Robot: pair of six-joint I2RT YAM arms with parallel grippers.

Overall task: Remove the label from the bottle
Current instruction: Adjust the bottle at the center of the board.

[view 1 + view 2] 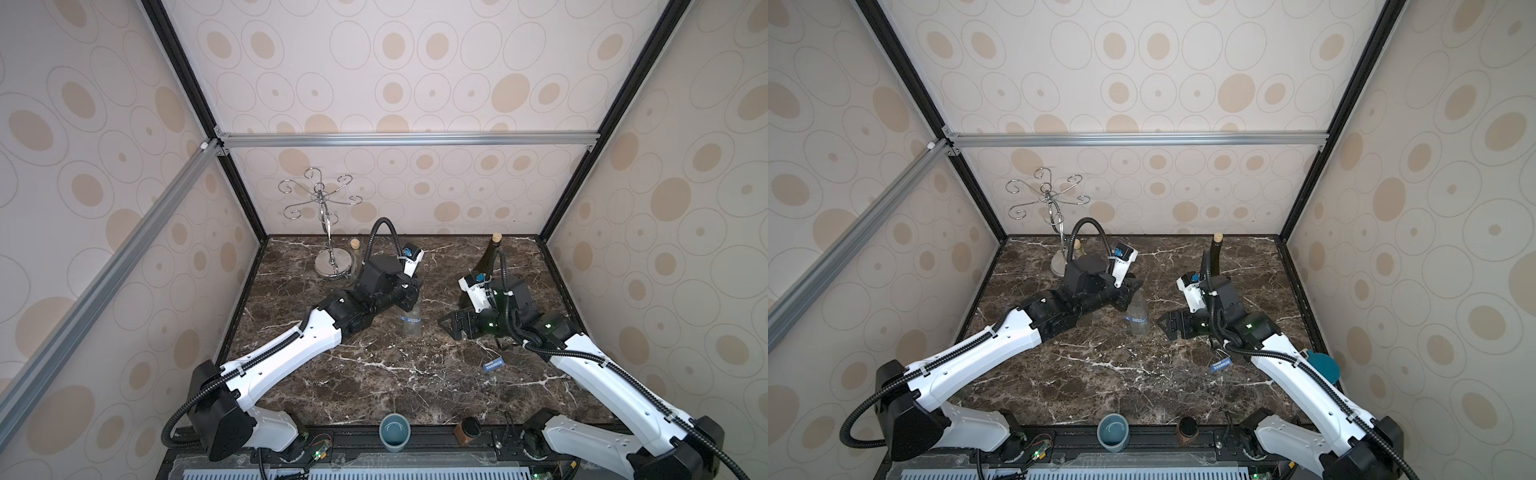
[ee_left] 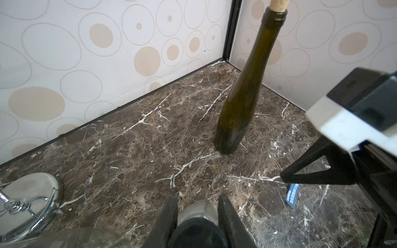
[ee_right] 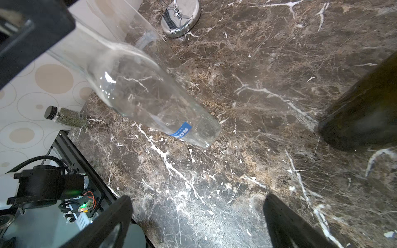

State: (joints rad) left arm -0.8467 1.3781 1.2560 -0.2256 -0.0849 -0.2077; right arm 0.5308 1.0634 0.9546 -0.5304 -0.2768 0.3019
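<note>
A clear bottle (image 1: 412, 322) (image 1: 1138, 316) (image 3: 139, 90) stands mid-table in both top views. A blue label (image 1: 411, 320) (image 3: 182, 130) sticks to it near the base. My left gripper (image 1: 409, 297) (image 2: 198, 206) is shut on the bottle's neck from above. My right gripper (image 1: 451, 326) (image 1: 1169, 326) (image 3: 198, 199) hangs open just right of the bottle, well above the marble, holding nothing. A loose blue label strip (image 1: 493, 365) (image 2: 292, 195) lies on the table to the front right, beside the right arm.
A corked dark green bottle (image 1: 492, 257) (image 2: 240, 101) stands behind my right gripper. A chrome glass rack (image 1: 330, 257) and a tall clear corked bottle (image 1: 355, 244) stand at the back left. A blue-grey cup (image 1: 394, 430) and a brown holder (image 1: 468, 428) sit at the front edge.
</note>
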